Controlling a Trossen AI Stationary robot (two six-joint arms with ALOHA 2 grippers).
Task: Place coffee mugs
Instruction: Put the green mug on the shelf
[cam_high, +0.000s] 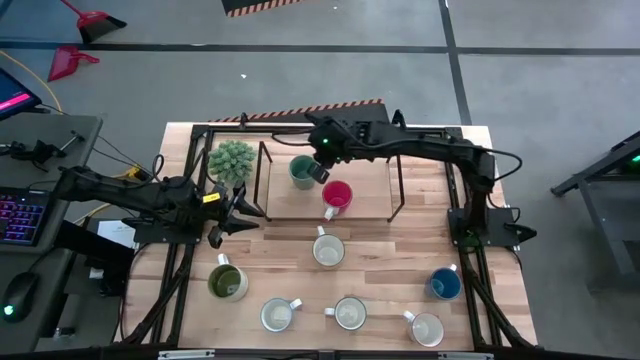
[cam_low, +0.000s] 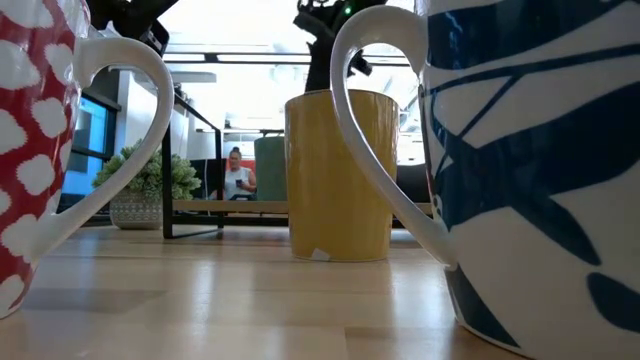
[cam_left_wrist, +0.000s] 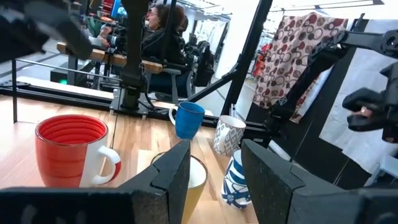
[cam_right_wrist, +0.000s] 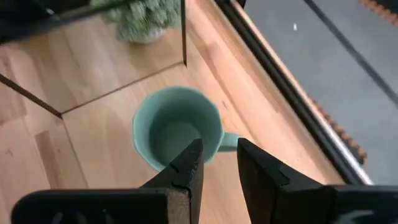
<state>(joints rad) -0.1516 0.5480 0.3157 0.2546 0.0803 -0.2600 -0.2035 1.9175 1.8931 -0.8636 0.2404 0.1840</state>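
A teal-green mug (cam_high: 301, 172) (cam_right_wrist: 177, 132) stands upright on its base on a low wooden shelf board (cam_high: 365, 180) at the table's far side. A red mug (cam_high: 337, 196) (cam_left_wrist: 70, 149) stands beside it. My right gripper (cam_high: 319, 169) (cam_right_wrist: 219, 149) is closing above the teal mug's handle side, slanting down, with nothing between its fingers. My left gripper (cam_high: 245, 218) (cam_left_wrist: 214, 152) waits open at the table's left, pointing level. On the tabletop stand a cream mug (cam_high: 328, 250), an olive mug (cam_high: 227, 282), a blue mug (cam_high: 445, 284) and three white mugs along the near edge.
A spiky green potted plant (cam_high: 232, 160) stands at the shelf's left end. Black frame bars (cam_high: 398, 185) run around and across the shelf. The low view is filled by a red dotted mug (cam_low: 30, 150), a yellow mug (cam_low: 338, 175) and a blue-patterned mug (cam_low: 540, 170). A person (cam_low: 237, 175) sits beyond the table.
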